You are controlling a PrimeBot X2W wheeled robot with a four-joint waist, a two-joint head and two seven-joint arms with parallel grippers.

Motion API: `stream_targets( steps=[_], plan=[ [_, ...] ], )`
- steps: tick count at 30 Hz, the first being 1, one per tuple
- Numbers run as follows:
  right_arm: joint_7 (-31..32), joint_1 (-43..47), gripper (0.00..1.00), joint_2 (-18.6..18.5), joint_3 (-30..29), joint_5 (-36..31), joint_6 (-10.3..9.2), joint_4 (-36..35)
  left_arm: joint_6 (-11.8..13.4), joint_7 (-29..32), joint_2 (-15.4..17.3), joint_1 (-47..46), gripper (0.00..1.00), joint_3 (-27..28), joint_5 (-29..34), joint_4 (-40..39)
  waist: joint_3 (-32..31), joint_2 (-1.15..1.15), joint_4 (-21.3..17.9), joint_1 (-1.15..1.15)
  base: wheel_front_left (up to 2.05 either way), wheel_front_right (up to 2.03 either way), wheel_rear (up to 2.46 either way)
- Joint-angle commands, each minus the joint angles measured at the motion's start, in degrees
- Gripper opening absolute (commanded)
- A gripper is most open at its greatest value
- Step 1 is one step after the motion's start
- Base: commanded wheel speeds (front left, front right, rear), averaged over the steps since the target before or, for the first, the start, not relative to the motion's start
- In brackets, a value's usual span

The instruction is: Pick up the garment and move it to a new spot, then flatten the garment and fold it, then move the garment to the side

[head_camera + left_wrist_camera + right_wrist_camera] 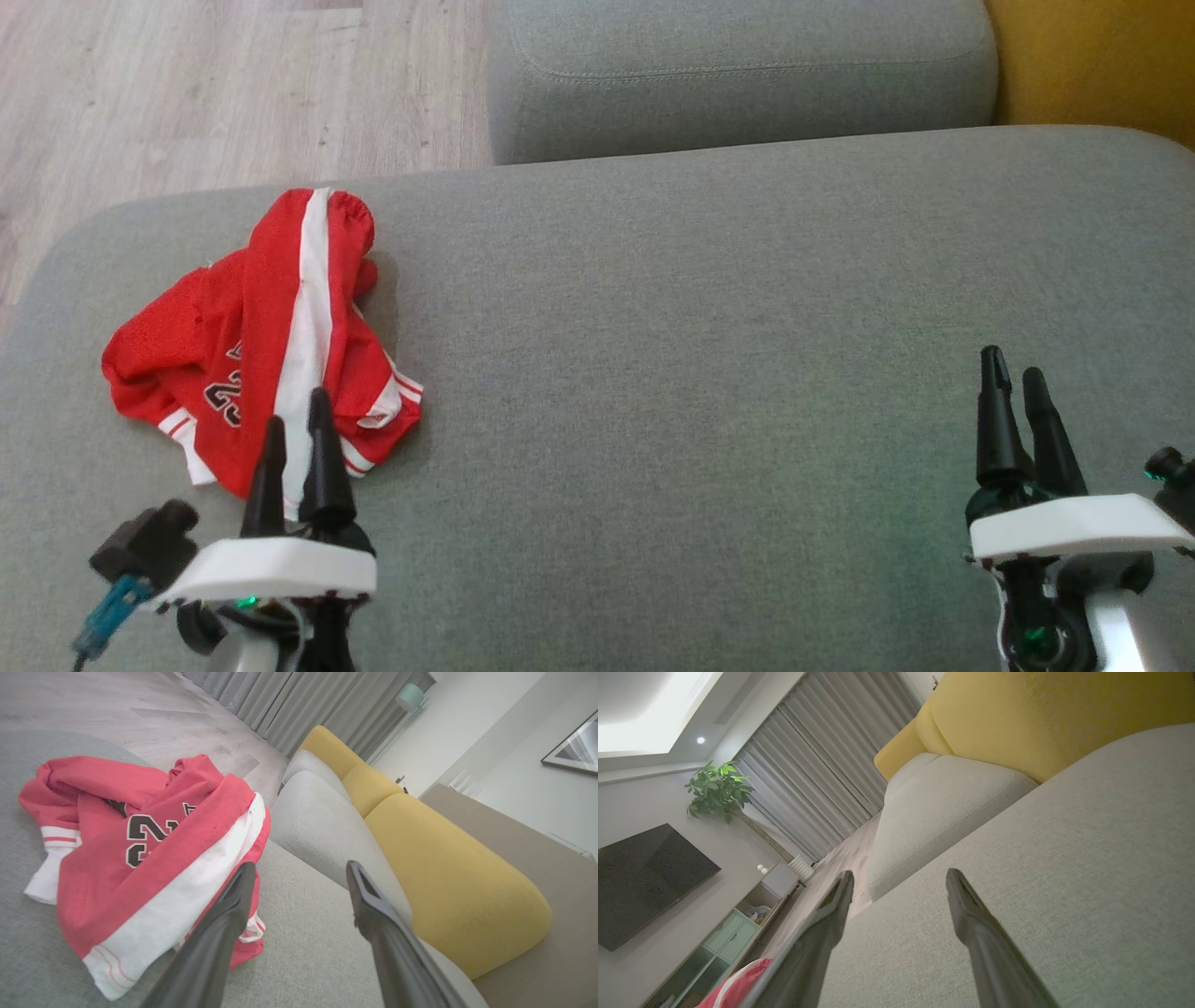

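The garment (pixel 261 336) is a red jersey with white stripes and a dark number, lying crumpled on the left part of the grey sofa seat (pixel 700 355). My left gripper (pixel 297 420) hovers over its near edge, open, nothing between the fingers. From the left wrist the garment (pixel 140 858) spreads to the left, and the left gripper (pixel 301 868) stands open over the seat just right of it. My right gripper (pixel 1013 364) is open over bare cushion at the far right, well away from the garment. In the right wrist view the right gripper (pixel 899 877) is open, and a corner of the garment (pixel 738 987) peeks in at the bottom left.
A second grey cushion (pixel 738 75) sits beyond the seat, with yellow back cushions (pixel 448 868) alongside it. Wooden floor (pixel 215 93) lies past the seat's far left edge. Wide bare seat stretches between the two grippers.
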Motion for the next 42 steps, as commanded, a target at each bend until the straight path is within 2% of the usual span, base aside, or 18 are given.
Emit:
stream_targets(
  steps=[1, 30, 42],
  plan=[
    [-0.7, -2.1, 1.0, -0.4, 0.9, -1.2, -0.02, -2.5, 0.0, -0.6, 1.0, -3.2, 1.0, 0.8, 1.1, -2.0, 0.0, 0.0, 0.0, 0.0, 0.0, 0.0, 0.0],
    [-5.6, -1.3, 1.0, -0.5, 3.9, -26.2, -0.03, -4.8, 11.2, -5.5, 9.1, -8.7, 1.0, -16.7, 22.8, 1.3, 0.0, 0.0, 0.1, 0.0, 0.0, 0.0, 0.0],
    [-7.6, -1.2, 1.0, -0.5, 5.5, -36.9, -0.03, -5.4, 15.5, -7.5, 10.6, -10.5, 1.0, -21.7, 29.1, 2.4, 0.1, 0.0, 0.2, 0.0, 0.0, 0.0, 0.0]
  ],
)
